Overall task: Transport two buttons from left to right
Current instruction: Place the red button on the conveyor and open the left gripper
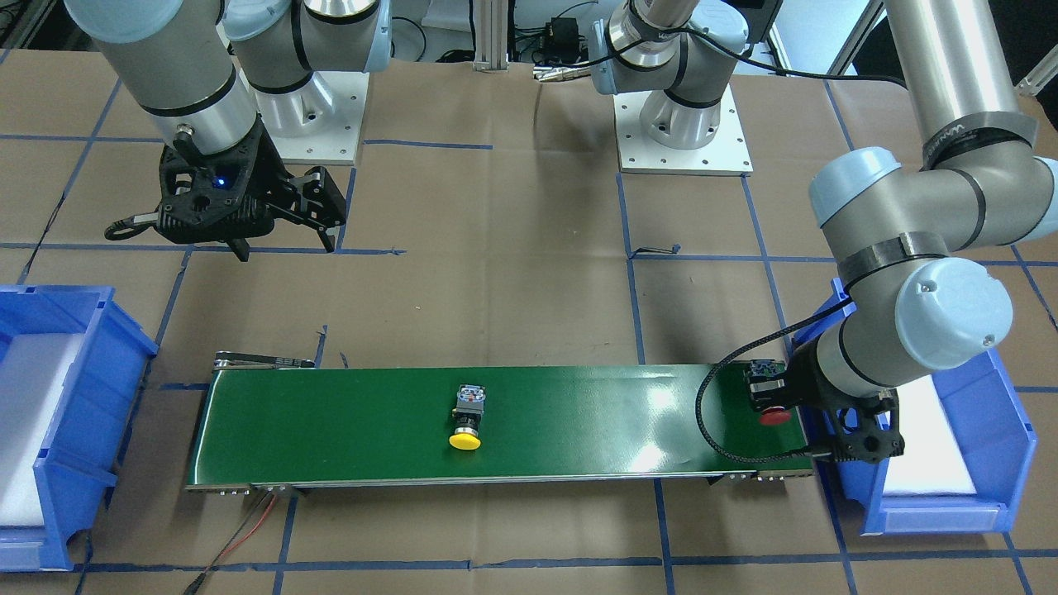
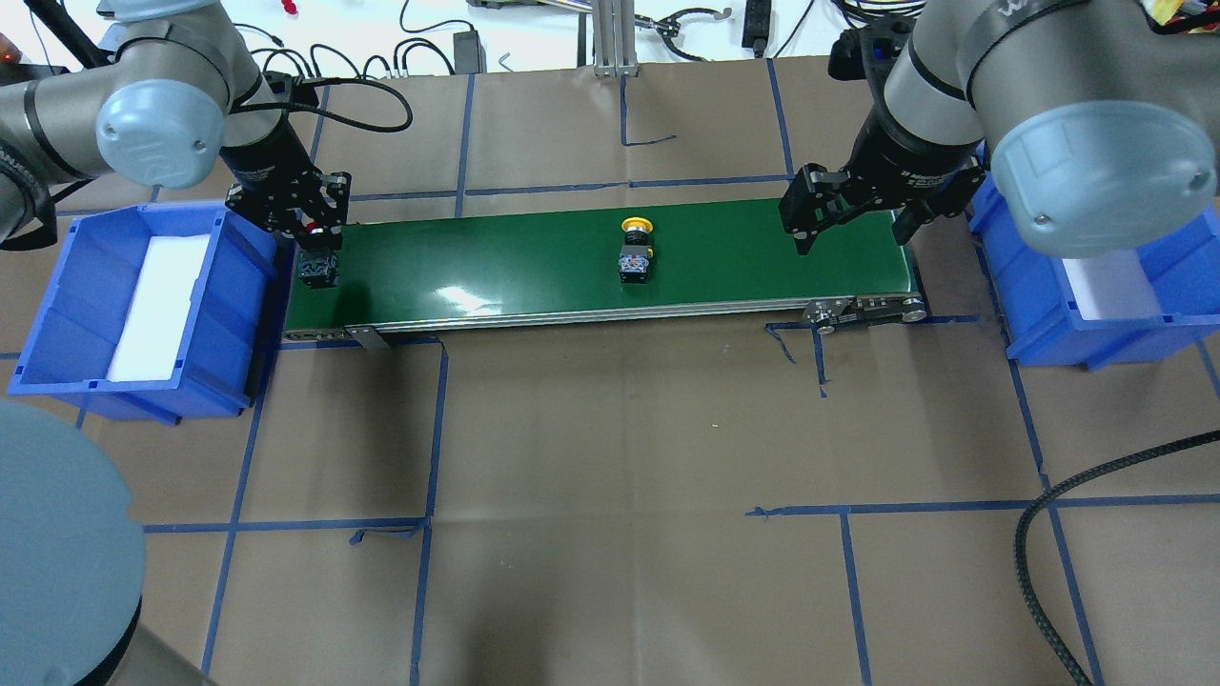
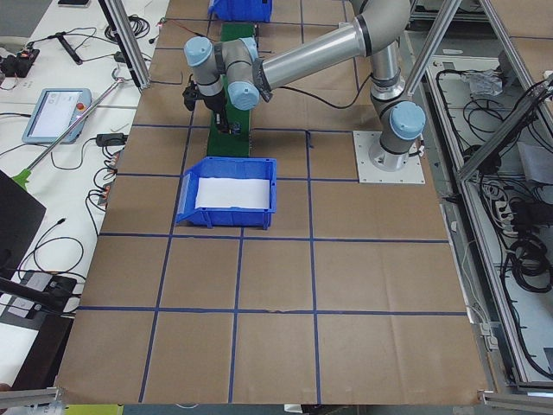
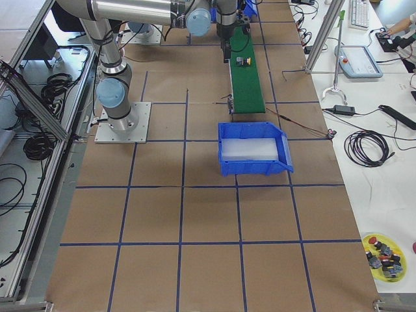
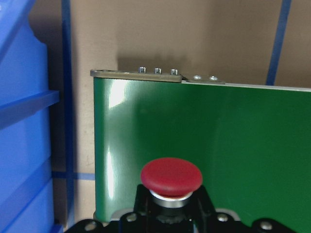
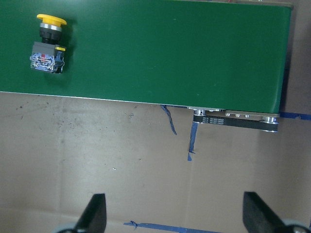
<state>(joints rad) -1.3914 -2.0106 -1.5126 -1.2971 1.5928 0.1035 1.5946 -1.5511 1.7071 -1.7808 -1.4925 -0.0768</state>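
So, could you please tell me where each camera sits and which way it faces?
Front-facing: across the table, facing the robot; left arm at picture right, right arm opposite.
Overhead: behind the robot, down on the long green conveyor belt; both arms show.
Exterior left: table's left end; left arm near, beyond a blue plastic bin.
Exterior right: opposite end; right arm near.
Left wrist: left gripper grips the red-capped push-button.
Right wrist: past the open right gripper down at the yellow-capped push-button, shared with overhead.

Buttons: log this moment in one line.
left hand: holds red button at belt end | yellow button: mid-belt | right hand: open
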